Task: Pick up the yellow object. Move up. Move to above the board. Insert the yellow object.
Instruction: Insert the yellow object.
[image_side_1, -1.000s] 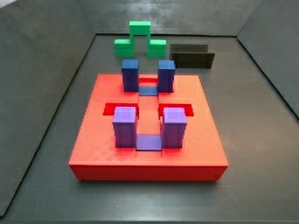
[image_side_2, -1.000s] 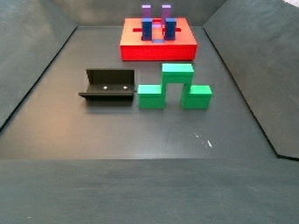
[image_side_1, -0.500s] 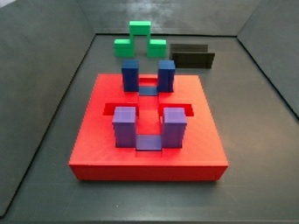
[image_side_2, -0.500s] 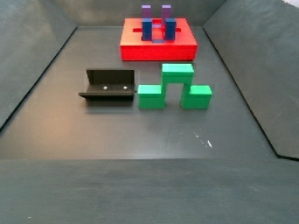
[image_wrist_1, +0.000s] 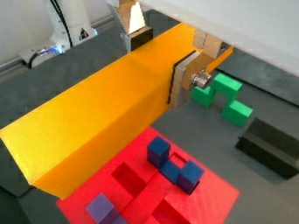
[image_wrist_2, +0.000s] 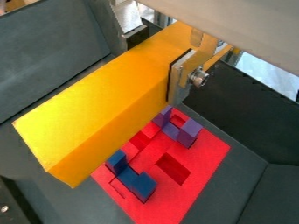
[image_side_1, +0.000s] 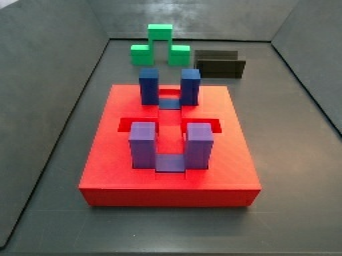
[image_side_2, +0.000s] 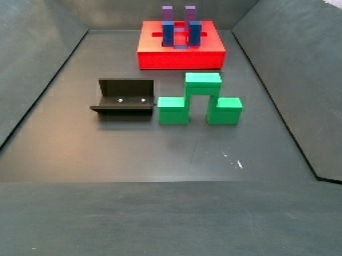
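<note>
Floor (image_side_2: 80, 140) lies bare around the board (image_side_1: 107, 170), which carries two blue posts (image_side_1: 148, 84) and two purple posts (image_side_1: 142, 145); one green stepped block (image_side_2: 198, 98) and one fixture (image_side_2: 123, 100) stand apart from it. In both wrist views the gripper (image_wrist_1: 163, 54) hangs above the board, jaws pinching the yellow object (image_wrist_1: 100, 118), a long, plain, square-sectioned bar; neither shows in the side views.

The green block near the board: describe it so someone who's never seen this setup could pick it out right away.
Start from the big red board with its blue and purple posts at one end of the dark floor. The green block sits on the floor just off the board's edge, beside the black fixture. It is the only green thing, and stepped. The gripper, above the board, holds the yellow bar.
</note>
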